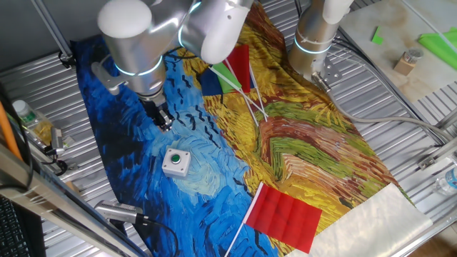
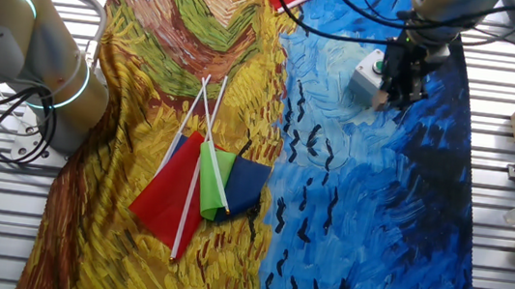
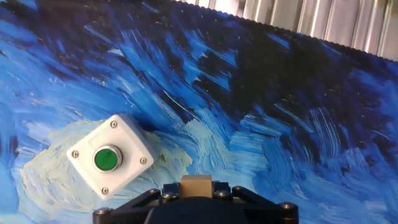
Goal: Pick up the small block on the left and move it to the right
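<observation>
Tabletop: the ribbed metal tabletop carries a painted cloth of blue and yellow swirls; the claw hangs above its blue part.
Flags: a red paper flag on a white stick lies well to one side of the claw, and a bundle of red, green and blue flags lies further across the cloth; either could snag a low carry.
Button box: the white square box with a green round button sits just beside the claw, apart from it; it is the nearest obstacle, and a low sideways sweep could knock it.
Claw: closed on the tiny tan wooden cube, which sits between the fingertips, clear of the cloth as far as I can judge.
Grip risk: only the cube's top edge shows, so the hold looks shallow; a jerk could let it slip or twist out.
</observation>
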Motion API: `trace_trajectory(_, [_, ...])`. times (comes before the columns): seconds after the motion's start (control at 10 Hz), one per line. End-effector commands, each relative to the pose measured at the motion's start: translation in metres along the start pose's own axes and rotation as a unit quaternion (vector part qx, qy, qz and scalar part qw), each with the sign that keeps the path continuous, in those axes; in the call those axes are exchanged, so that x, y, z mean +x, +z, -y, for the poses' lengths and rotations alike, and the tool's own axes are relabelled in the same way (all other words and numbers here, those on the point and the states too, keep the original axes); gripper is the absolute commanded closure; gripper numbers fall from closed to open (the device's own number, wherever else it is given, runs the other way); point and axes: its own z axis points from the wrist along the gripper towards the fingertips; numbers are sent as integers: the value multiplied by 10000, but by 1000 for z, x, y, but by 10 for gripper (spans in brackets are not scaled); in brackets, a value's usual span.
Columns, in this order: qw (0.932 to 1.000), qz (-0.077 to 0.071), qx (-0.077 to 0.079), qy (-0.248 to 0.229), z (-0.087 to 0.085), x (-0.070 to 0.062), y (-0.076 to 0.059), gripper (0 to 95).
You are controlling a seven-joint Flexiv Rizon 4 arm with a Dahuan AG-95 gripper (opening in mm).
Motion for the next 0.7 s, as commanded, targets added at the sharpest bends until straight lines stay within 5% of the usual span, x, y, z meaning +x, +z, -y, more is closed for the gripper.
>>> trace_trajectory(0.1, [9998,-2,-22,214,0,-2,1,950])
trace_trajectory(0.4, [9995,1,-220,211,0,-2,1,950])
trace_trajectory(0.7, [9989,135,-110,-445,0,-2,1,950])
